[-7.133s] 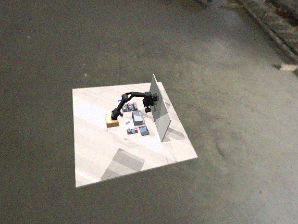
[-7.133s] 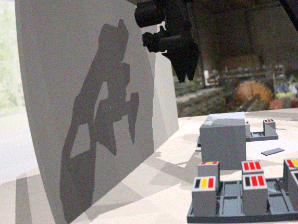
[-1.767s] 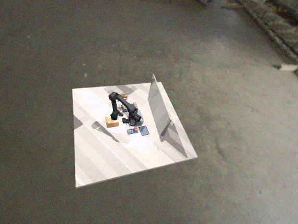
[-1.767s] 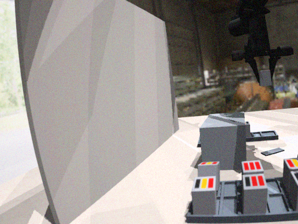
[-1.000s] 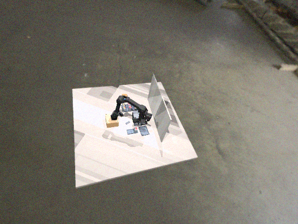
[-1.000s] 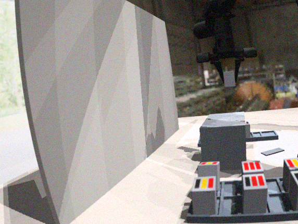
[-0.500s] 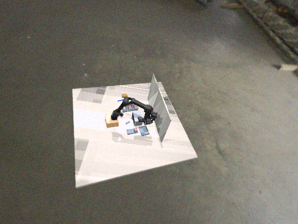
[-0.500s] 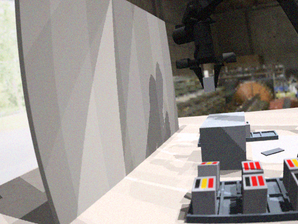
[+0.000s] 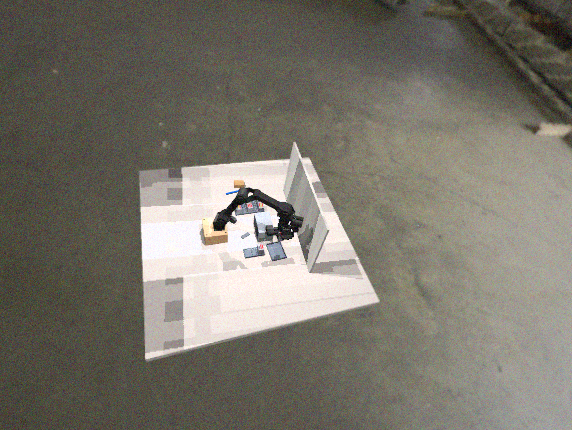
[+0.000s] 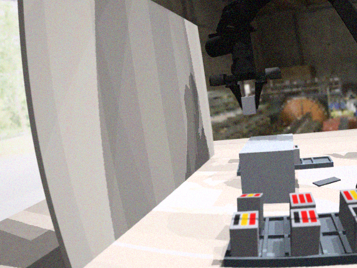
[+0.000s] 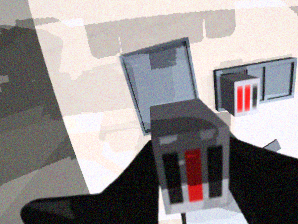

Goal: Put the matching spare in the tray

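From where I stand by the rack (image 10: 281, 246), the nearest things are the spare blocks (image 10: 244, 232); they are small grey cubes with flat matte faces and bright stripes on top, one black, yellow and red, another all red; they sit in a dark rack with low ribs. Behind them, at about 12 o'clock, stands the mounted unit (image 10: 268, 168), a plain grey box with sharp edges; a thin dark plate (image 10: 326, 181) lies at 2 o'clock from it.

Higher and farther, the gripper (image 10: 248, 99) is clamped on one spare (image 11: 191, 162); its face shows black, red, black bars. The spare hangs in the air, not yet in the tray (image 11: 159, 80); this tray is a shallow blue-grey rectangle with a thin raised rim, at 12 o'clock from the claw in the wrist view.

The risk, I think, is a release from too high; the hard cube may bounce on the smooth floor or catch the rim and tip out; also the tall pale panel (image 10: 103, 103) is near, so a wide swing may touch it.
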Robot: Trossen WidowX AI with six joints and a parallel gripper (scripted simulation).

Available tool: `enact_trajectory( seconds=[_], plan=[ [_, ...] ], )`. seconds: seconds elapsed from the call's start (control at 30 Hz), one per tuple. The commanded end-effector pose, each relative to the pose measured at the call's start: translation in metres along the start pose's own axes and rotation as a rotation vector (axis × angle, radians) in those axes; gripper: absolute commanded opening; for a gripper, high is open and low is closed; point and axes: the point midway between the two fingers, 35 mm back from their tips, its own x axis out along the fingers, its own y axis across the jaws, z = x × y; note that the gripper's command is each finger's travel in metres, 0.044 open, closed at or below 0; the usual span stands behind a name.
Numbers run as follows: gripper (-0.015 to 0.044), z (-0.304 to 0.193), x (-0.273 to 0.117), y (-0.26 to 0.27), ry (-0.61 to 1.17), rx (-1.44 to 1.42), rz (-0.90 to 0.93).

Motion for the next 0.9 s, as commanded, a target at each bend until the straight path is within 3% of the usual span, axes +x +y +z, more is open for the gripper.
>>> enact_trajectory(
  seconds=[0.0,0.87],
  plan=[
    [0.0,0.001,0.002,0.001,-0.006,0.006,0.002],
    [0.0,0.003,0.031,0.004,-0.006,0.006,0.003]
  ],
)
